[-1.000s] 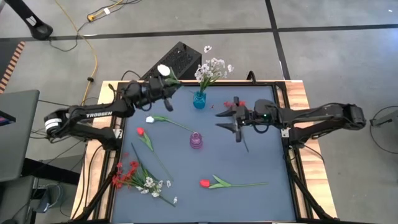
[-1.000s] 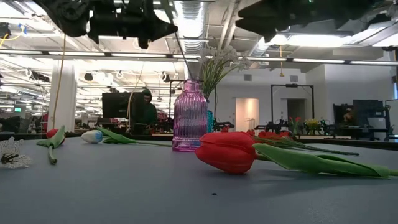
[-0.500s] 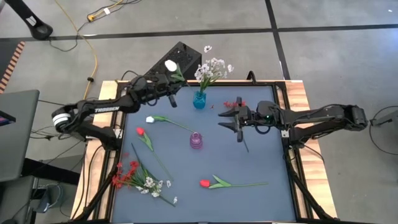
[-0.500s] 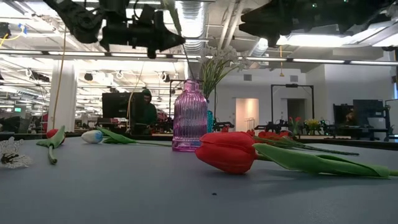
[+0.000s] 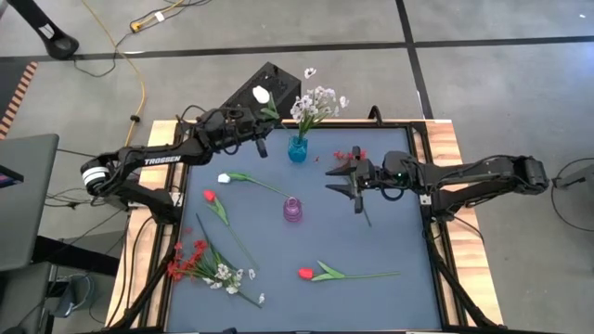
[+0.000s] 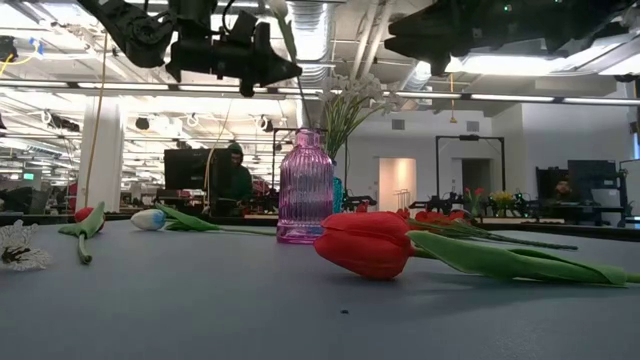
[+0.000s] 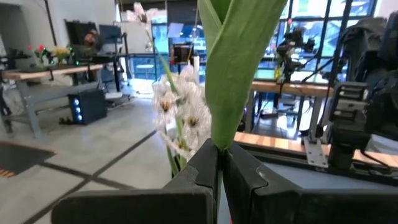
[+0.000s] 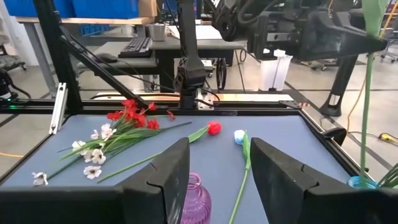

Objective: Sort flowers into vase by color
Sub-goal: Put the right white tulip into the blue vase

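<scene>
L tool [image 5: 258, 141] clamped tight on white tulip [image 5: 262, 94] stem; bloom sticks up past the desk's [image 5: 390, 232] far edge, just beside blue vase [image 5: 297, 148] w/ white sprays [image 5: 318, 100]. R tool [image 5: 354, 181] hangs over mid desk, fingers apart, a thin stem below it; whether gripped, can't tell. Purple vase [image 5: 292, 210] near R tool, toward L arm. Red tulips, white tulip, mixed bunch [image 5: 209, 264] lie on desk.

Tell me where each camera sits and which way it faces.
High: overhead, straight down; both arms, blue vase.
Low: table height, level across; purple vase, arms overhead.
Left wrist: past shut fingers pinching a white tulip stem.
Right wrist: past open fingers across the table.
Shared: purple vase, red tulip.
</scene>
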